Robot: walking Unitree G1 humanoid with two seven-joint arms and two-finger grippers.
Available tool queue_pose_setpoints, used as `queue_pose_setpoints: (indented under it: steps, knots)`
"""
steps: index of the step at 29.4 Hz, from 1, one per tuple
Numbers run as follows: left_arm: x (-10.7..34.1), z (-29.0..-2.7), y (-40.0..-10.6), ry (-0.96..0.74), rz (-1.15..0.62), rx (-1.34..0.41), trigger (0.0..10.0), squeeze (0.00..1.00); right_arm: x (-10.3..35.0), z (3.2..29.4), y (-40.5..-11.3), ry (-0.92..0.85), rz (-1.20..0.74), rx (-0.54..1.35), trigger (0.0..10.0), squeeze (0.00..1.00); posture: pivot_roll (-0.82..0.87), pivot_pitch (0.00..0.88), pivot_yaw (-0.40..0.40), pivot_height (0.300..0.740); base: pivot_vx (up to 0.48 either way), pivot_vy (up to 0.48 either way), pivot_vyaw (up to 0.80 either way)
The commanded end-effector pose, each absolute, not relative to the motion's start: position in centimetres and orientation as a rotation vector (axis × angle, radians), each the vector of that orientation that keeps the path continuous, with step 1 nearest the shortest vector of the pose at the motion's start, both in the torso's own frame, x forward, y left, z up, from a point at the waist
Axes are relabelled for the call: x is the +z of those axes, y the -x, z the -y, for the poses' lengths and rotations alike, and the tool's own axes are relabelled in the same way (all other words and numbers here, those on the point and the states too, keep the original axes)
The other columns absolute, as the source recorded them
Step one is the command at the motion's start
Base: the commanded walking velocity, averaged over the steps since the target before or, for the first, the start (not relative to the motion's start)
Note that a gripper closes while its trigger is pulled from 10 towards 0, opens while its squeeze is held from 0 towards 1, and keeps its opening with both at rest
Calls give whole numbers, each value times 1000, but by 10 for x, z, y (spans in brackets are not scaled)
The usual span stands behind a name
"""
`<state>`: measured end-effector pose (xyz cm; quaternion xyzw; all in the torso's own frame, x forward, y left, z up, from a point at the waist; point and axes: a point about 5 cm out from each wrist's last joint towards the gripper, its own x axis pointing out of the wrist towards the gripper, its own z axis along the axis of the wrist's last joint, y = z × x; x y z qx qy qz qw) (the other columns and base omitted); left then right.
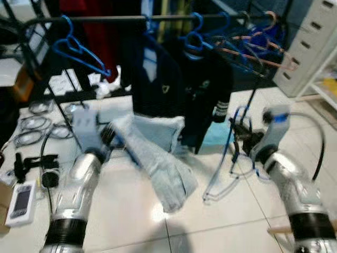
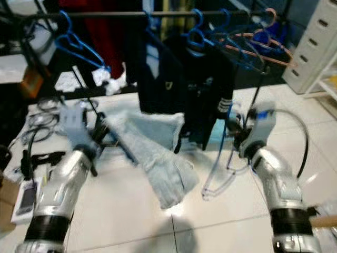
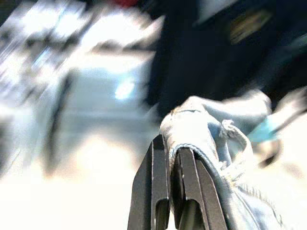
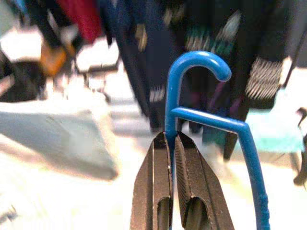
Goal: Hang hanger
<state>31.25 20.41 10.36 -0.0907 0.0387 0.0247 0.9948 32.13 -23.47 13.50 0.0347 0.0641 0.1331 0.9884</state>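
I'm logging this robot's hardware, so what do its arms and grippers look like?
Both arms are rounded silver shells with black ribbed cuffs near the bottom, a blue-grey block at each wrist and thin black cables looping alongside. The left gripper and right gripper each have two long, flat black fingers.

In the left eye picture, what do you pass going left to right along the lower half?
White handheld device → left gripper → light denim garment → blue hanger → right gripper.

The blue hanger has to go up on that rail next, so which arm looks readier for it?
The right. Its pincer is shut on the blue hanger just below the hook, under the rail. The left pincer grips light denim.
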Motion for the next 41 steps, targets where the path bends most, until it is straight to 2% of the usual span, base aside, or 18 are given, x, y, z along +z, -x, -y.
queue_pose_setpoints:
  steps: [1, 2, 5, 7, 15, 20, 27, 28, 31, 32, 34, 35, 41]
  knots:
    - [80, -216, -300, 163, -152, 103, 10000, 0, 113, 233, -314, -34, -178, 276, 10000, 0, -32, 136, 3, 740, 0, 0, 794]
    - [58, -215, -286, 159, -229, 106, 10000, 0, 91, 235, -304, -30, -246, 268, 10000, 0, -26, 136, 1, 740, 0, 0, 794]
    - [46, -213, -277, 154, -272, 100, 10000, 0, 77, 236, -297, -30, -288, 263, 10000, 0, -26, 136, 1, 740, 0, 0, 794]
    - [28, -204, -259, 172, -335, 86, 10000, 0, 52, 237, -280, -37, -367, 256, 10000, 0, -5, 138, -10, 740, 0, 0, 794]
    - [7, -188, -247, 141, -404, 50, 10000, 0, 22, 230, -261, -59, -439, 243, 10000, 0, 4, 138, -7, 740, 0, 0, 793]
    - [-16, -202, -238, 126, -459, 79, 10000, 0, 6, 230, -251, -51, -463, 229, 10000, 0, 13, 143, -6, 740, 0, 0, 793]
    - [-26, -214, -234, 145, -503, 99, 10000, 0, -1, 233, -246, -68, -462, 211, 10000, 0, 7, 138, 0, 740, 0, 0, 785]
    - [-26, -213, -234, 167, -498, 80, 0, 0, -3, 234, -246, -74, -466, 205, 10000, 0, 9, 134, -2, 740, 0, 0, 781]
    - [-28, -210, -235, 157, -513, 26, 0, 0, -6, 238, -244, -94, -475, 193, 10000, 0, 10, 130, -4, 740, 0, 0, 781]
    - [-30, -212, -234, 148, -526, 43, 5216, 0, -7, 239, -243, -97, -477, 192, 10000, 0, 13, 127, -6, 740, 0, 0, 781]
    - [-31, -213, -233, 143, -534, 58, 5216, 0, -8, 239, -243, -99, -478, 191, 10000, 0, 13, 127, -6, 740, 0, 0, 781]
    - [-32, -214, -233, 142, -537, 69, 10000, 0, -8, 239, -243, -98, -478, 191, 10000, 0, 13, 127, -6, 740, 0, 0, 781]
    - [-40, -224, -224, 148, -573, 73, 10000, 0, -11, 240, -241, -94, -491, 203, 10000, 0, 18, 115, -9, 740, 0, 0, 782]
